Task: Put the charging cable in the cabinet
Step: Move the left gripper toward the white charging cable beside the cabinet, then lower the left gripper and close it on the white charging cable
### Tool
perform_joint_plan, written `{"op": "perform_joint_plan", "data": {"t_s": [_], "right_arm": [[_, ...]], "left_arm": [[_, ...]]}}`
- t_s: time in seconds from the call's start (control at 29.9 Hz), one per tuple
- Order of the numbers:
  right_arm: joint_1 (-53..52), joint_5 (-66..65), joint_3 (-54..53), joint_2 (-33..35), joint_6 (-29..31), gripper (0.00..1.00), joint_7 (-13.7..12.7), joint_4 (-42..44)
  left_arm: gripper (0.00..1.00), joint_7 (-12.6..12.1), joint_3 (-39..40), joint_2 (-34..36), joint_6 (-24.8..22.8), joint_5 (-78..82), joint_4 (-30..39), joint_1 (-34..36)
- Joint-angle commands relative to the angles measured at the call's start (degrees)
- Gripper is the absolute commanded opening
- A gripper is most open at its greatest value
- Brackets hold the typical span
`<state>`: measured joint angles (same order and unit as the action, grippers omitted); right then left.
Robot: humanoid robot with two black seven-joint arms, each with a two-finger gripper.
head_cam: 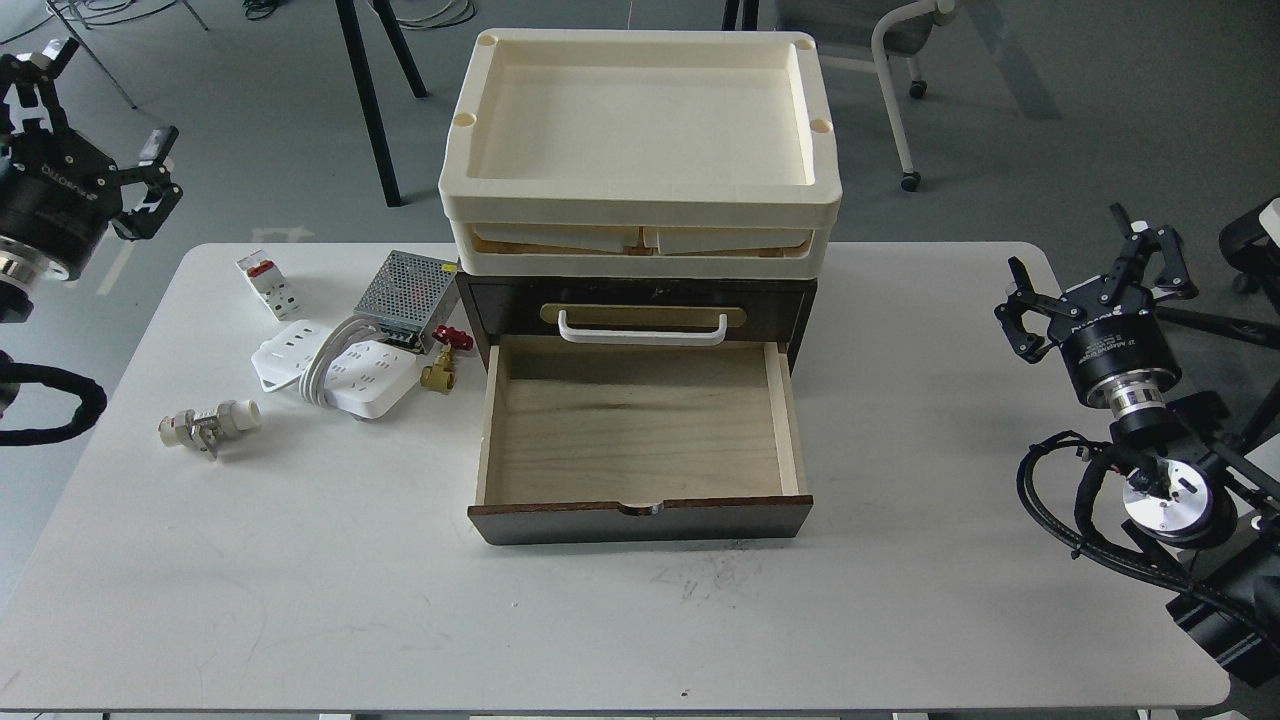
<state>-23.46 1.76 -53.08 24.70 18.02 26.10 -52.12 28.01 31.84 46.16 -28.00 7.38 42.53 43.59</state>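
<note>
Cable [335,368] lies on table [300,560], left of cabinet [640,300] (lower drawer [640,420] pulled out). Our left gripper [105,115] and right gripper [1090,270] hover wide apart, jaws spread, holding nothing.
</note>
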Motion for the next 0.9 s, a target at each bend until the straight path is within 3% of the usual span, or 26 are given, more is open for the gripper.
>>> {"op": "perform_joint_plan", "data": {"t_s": [0.0,0.33,0.5,0.74,0.87], "right_arm": [[0.0,0.0,0.0,0.0,0.0,1.0,0.0,0.1],[0.0,0.0,-0.1,0.0,0.0,1.0,0.0,0.0],[0.0,0.0,-0.2,0.0,0.0,1.0,0.0,0.0],[0.0,0.0,-0.1,0.0,0.0,1.0,0.0,0.0],[0.0,0.0,-0.1,0.0,0.0,1.0,0.0,0.0]], "left_arm": [[0.95,0.0,0.0,1.1,0.0,13.3,0.4,4.6],[0.91,0.0,-0.5,0.5,7.6,61.5,3.9,6.7],[0.94,0.0,-3.7,0.4,15.3,80.7,3.0,5.9],[0.94,0.0,-18.9,-5.7,29.7,85.9,-4.0,5.5],[0.93,0.0,-24.6,-11.3,33.7,85.9,-9.4,5.4]]}}
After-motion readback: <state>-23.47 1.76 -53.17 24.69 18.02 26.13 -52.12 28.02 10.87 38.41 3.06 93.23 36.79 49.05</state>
